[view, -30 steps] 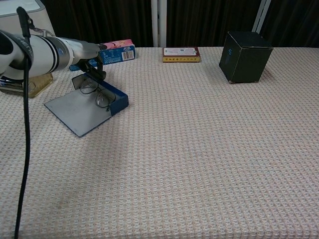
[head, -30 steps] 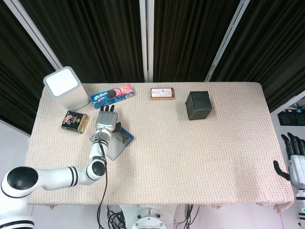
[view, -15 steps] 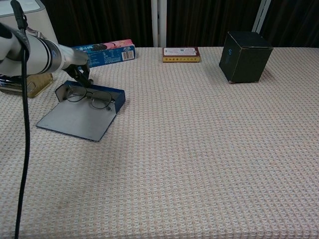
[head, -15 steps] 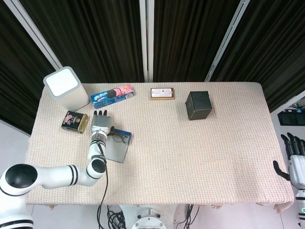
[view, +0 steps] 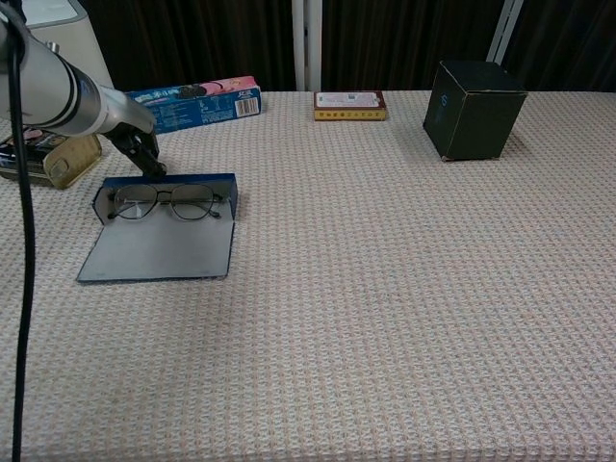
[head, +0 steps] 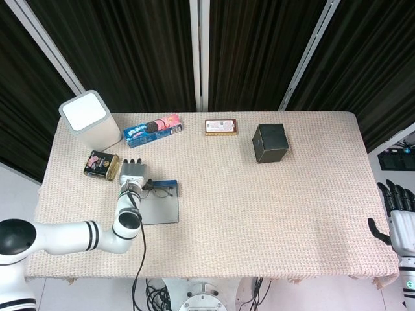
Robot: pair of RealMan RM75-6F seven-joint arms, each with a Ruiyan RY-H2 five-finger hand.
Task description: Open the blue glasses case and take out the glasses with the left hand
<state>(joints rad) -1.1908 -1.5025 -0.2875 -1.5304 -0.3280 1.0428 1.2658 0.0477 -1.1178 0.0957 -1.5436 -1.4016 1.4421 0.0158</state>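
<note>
The blue glasses case (view: 159,231) lies open on the table's left side, its grey lid flat toward me; the head view shows the case (head: 161,202) too. The dark-rimmed glasses (view: 164,201) rest in its blue tray, also visible as the glasses (head: 156,190) from above. My left hand (head: 131,172) sits just behind the case's far-left corner with its fingers stretched out. In the chest view the left hand (view: 142,152) touches the tray's back rim with its thumb and holds nothing. My right hand (head: 397,217) hangs off the table's right edge, fingers apart, empty.
A gold tin (view: 53,159) lies left of the case. A blue and pink biscuit box (view: 197,102) is behind it, with a white cube speaker (head: 89,120) at the far left. A small flat box (view: 350,104) and a black cube box (view: 474,109) stand at the back.
The case has swung round from a slanted pose to lie square with the table edge. My left hand has slid left and toward me with it. The glasses now lie level in the tray.
</note>
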